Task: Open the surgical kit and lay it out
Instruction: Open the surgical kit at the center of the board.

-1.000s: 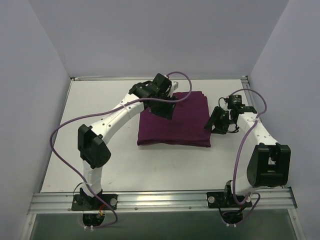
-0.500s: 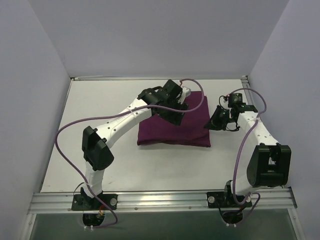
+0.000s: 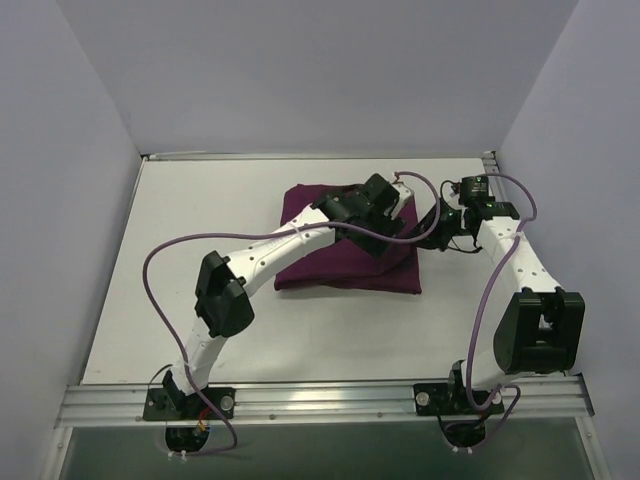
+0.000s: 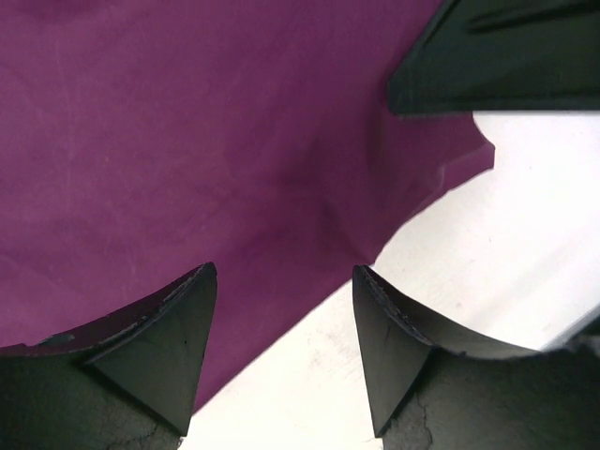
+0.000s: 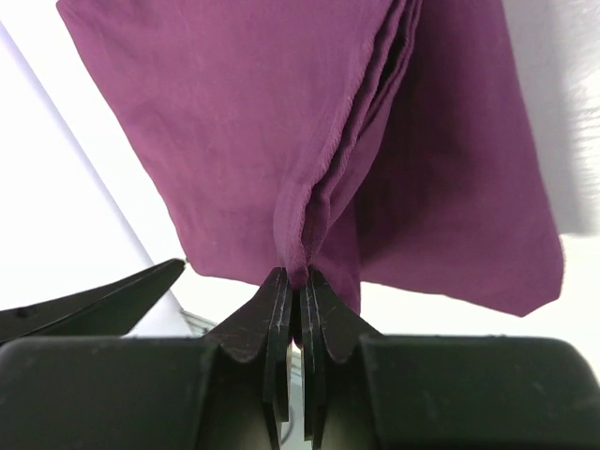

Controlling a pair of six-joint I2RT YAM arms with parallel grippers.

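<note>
Partly hidden under the left arm (image 3: 270, 250), the folded cloth (image 3: 345, 272) lies on the table (image 3: 200, 210), whatever it wraps unseen. The right gripper (image 5: 298, 281) pinches its edge fold tight; the left gripper (image 4: 284, 281) gapes over a corner, holding nothing.

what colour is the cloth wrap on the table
Dark purple, plain, no pattern. The cloth wrap shows best in the right wrist view, pinched by the right gripper.

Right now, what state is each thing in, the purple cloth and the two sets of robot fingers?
purple cloth: folded up, not yet opened, one edge pinched.
left fingers: open, over the cloth's edge, gripping nothing.
right fingers: shut on the purple cloth's edge.
</note>
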